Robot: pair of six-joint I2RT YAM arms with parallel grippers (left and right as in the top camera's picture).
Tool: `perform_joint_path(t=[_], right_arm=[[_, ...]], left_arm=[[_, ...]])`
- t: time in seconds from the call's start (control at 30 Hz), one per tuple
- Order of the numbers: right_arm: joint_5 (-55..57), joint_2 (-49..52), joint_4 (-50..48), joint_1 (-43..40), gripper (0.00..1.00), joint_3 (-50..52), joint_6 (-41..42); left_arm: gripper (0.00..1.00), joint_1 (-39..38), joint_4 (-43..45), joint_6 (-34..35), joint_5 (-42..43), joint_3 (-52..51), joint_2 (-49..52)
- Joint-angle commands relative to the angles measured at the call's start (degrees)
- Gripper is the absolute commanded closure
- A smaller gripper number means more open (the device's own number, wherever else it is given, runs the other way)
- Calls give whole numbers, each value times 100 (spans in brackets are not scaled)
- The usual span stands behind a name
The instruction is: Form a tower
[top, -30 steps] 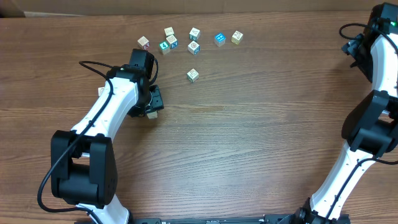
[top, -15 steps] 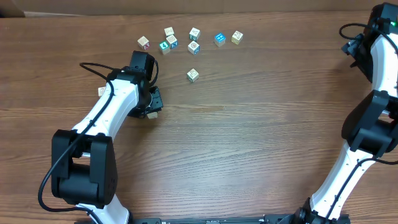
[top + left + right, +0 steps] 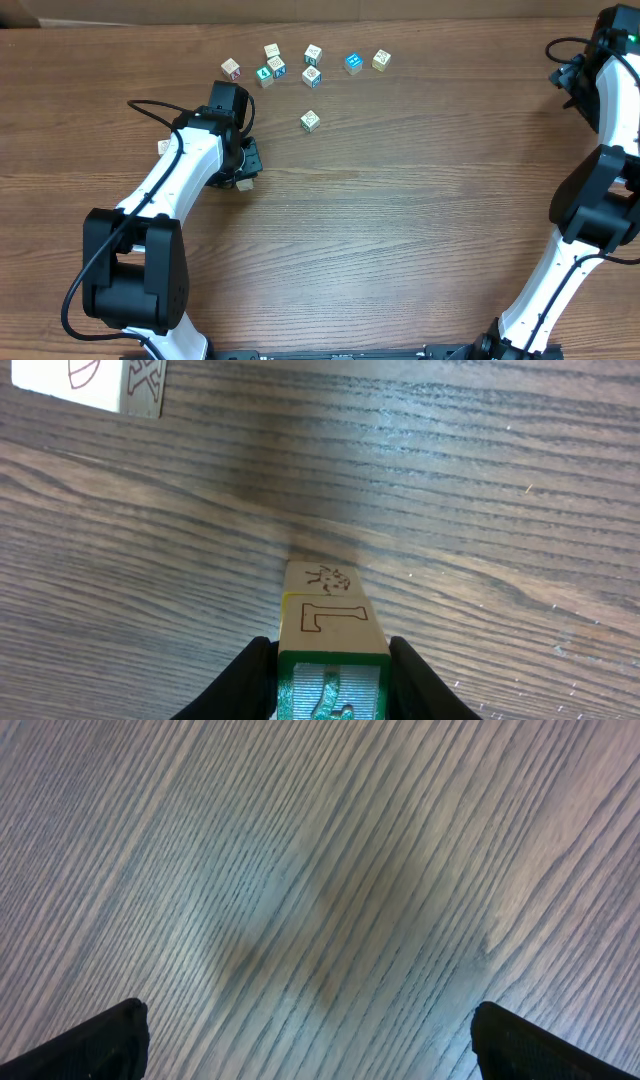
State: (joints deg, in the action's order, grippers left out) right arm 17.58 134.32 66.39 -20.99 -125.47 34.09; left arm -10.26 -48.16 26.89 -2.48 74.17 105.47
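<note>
My left gripper [image 3: 332, 660] is shut on a small wooden cube [image 3: 330, 625] with a cream face printed with a dark L and a green embossed face toward the camera. Both fingers press on its sides. Directly beyond it, in line, shows another cream cube face [image 3: 322, 580] with a small drawing and a yellow edge; together they read as the tower, one cube wide. From overhead, the left gripper [image 3: 245, 168] sits over a pale cube [image 3: 243, 183] left of the table's middle. My right gripper [image 3: 310, 1040] hangs open over bare wood.
Several loose cubes lie in a band at the back, among them a blue one [image 3: 353, 63] and a pale one [image 3: 310, 120] standing nearer. Another cube [image 3: 90, 385] lies close by the left arm. The right arm [image 3: 600, 70] stands at the far right edge.
The left gripper's fingers have drawn in onto the cube. Neither arm has visibly shifted, and the loose cubes lie where they were.
</note>
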Motion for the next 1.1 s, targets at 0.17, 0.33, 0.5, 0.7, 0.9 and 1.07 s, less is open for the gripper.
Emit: perform_joint_path(t=[0.17,0.33,0.5,0.7,0.9,1.07], right_arm=[[76,39,-35,2,0,-85,-4],[79,39,-37,2,0,-85,-4],[79,39,-35,2,0,-85,-4],[79,39,-35,2,0,-85,-4],[79,39,-35,2,0,-85,-4],[79,39,-35,2,0,-85,-4]], left_arm=[[70,11,46,-83,-116,-63,26],[70,11,44,-214,-120,-63,26],[70,11,9,-232,-247,-63,26],[44,9,15,-225,-236,-63,26],[36,11,-11,-232,-186,-63,26],[38,4,4,-232,-149,-127,28]])
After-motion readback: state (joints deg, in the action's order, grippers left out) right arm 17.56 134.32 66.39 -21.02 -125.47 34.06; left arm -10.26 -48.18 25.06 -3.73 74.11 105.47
